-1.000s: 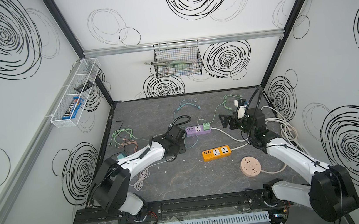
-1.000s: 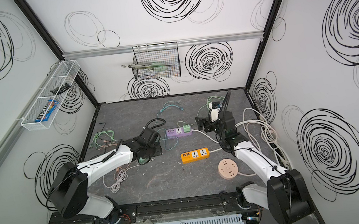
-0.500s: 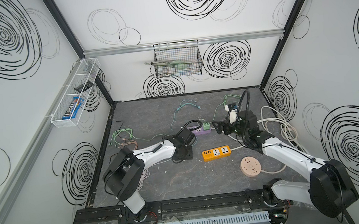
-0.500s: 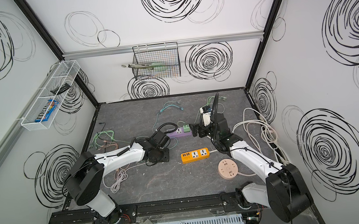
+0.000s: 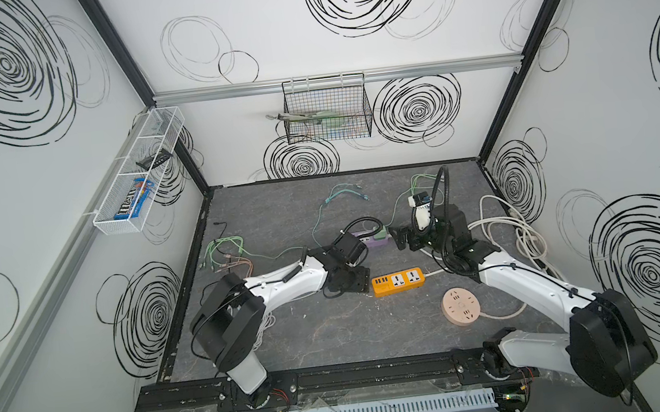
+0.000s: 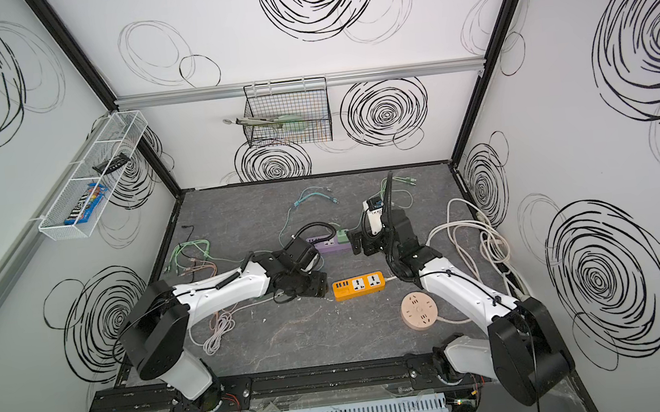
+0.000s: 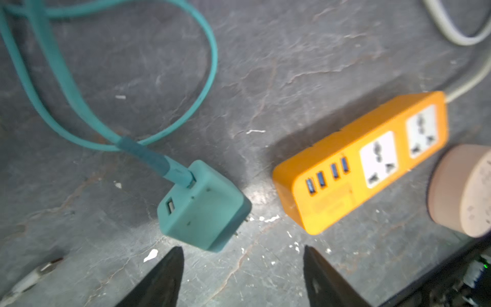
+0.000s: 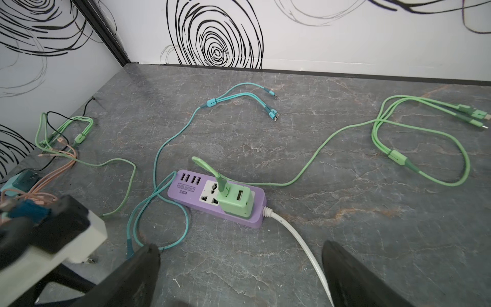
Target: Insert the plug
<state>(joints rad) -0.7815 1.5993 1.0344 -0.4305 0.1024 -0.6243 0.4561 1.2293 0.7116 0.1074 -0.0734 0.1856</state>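
- The round pink socket block [image 5: 461, 307] lay nearest the front edge of the grey table [image 5: 334, 340], on the right arm's side.
- Just behind it, near the middle, the orange power strip [image 5: 398, 281] lay flat with both of its sockets empty.
- The left gripper [image 7: 243, 268] hung low beside the strip's USB end. Its jaws were spread wide with nothing between them.
- The teal plug [image 7: 203, 206] lay on the table just ahead of those fingertips, near the orange strip but apart from it. Its prongs were on the side facing the strip, and a teal cable [image 7: 214, 61] ran from one of its ports and looped behind it. In both top views the gripper hid the plug.
- Farther back, the purple power strip [image 8: 216, 198] carried a green adapter [image 8: 235, 200] seated in one socket, with the socket beside it free.
- The right gripper [image 8: 240, 255] hovered near that strip's corded end, jaws wide and empty.
- Farthest off, a green cable [image 8: 397, 156] lay looped towards the back wall.
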